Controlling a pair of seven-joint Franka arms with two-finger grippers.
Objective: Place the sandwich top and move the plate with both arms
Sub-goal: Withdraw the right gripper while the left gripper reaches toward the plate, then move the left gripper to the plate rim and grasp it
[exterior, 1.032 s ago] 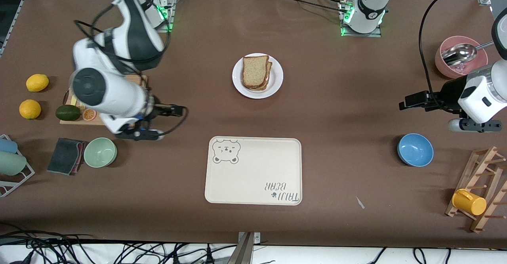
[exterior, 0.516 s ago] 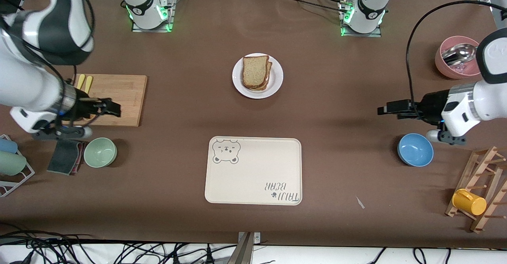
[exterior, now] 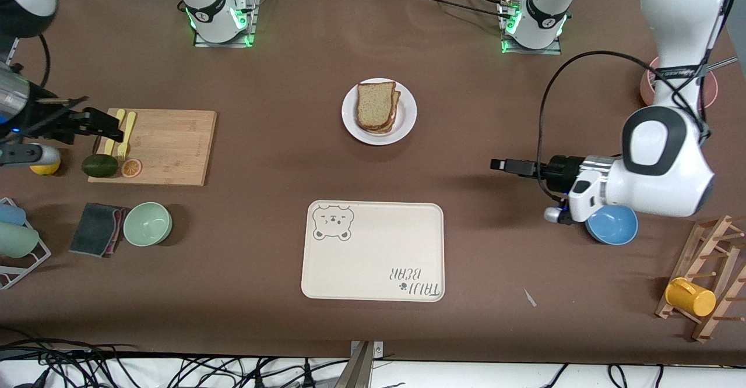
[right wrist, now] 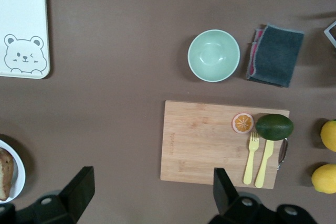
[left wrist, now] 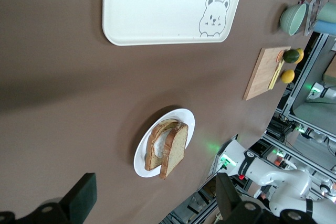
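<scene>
The white plate (exterior: 408, 114) sits mid-table, nearer the robots' bases than the tray. On it lies a stacked sandwich, and the light tan sandwich top (exterior: 374, 104) is the uppermost slice. In the left wrist view the plate (left wrist: 185, 120) and the sandwich top (left wrist: 176, 148) show beside a darker slice. My left gripper (exterior: 502, 165) hangs open and empty over bare table between the plate and the blue bowl; its own view also shows it open (left wrist: 156, 184). My right gripper (exterior: 108, 129) is open and empty over the cutting board's end by the yellow cutlery, and shows open in its own view too (right wrist: 152, 179).
A cream bear tray (exterior: 373, 251) lies nearer the front camera than the plate. A blue bowl (exterior: 615, 228) is partly under the left arm. Cutting board (exterior: 169, 146), avocado (exterior: 99, 165), green bowl (exterior: 147, 223) and cloth (exterior: 96, 229) lie toward the right arm's end. A wooden rack holds a yellow cup (exterior: 690, 296).
My right arm has swung away from the green bowl toward its end of the table. My left gripper has moved in toward the middle. Both have stayed open; the plate has not moved.
</scene>
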